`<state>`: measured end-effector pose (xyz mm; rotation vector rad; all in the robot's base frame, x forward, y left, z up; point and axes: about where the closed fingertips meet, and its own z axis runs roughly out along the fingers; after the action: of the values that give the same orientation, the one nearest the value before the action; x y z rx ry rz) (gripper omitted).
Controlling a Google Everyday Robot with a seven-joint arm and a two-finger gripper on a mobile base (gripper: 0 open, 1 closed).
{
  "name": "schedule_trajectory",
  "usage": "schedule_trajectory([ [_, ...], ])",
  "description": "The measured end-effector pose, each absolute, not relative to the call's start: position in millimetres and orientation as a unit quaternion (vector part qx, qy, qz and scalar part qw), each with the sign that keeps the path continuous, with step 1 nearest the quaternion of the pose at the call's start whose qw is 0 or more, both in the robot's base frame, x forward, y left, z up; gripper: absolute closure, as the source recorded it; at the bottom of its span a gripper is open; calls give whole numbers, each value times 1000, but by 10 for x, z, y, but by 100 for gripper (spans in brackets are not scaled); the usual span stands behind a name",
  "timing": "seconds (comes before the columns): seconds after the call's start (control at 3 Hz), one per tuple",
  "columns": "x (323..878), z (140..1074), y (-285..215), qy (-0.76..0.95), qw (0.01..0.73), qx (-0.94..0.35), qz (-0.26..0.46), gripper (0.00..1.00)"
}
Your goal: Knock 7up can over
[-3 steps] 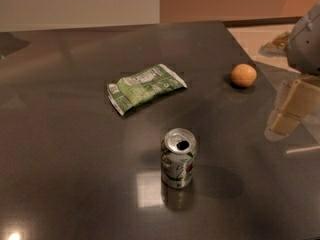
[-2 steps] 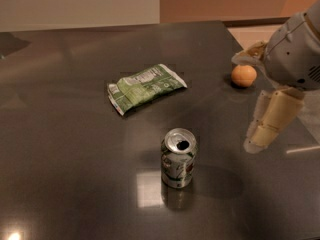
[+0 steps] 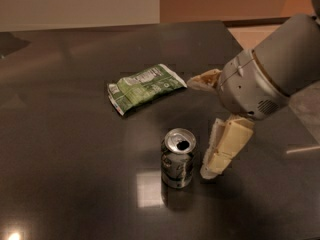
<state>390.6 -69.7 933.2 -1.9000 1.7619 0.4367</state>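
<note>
You are seeing the small silver aluminium 7up can standing upright near the middle of the dark glossy counter. Your grey-and-cream hand is hanging just beside it with its 2 fingers spread wide apart, the lower one close to the can's side. If you are pushing low, the can is likely sliding instead of tipping, and the upper finger is risking dragging the flat green snack bag.
</note>
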Motion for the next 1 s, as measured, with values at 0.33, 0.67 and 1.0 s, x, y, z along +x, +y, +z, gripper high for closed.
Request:
schedule_trajectory([
  [0.33, 3823, 9145, -493, 634, 254, -707, 183, 0],
  [0.67, 3791, 8997, -424, 631, 248, -708, 196, 0],
  [1.0, 3780, 8912, -413, 631, 247, -707, 203, 6],
])
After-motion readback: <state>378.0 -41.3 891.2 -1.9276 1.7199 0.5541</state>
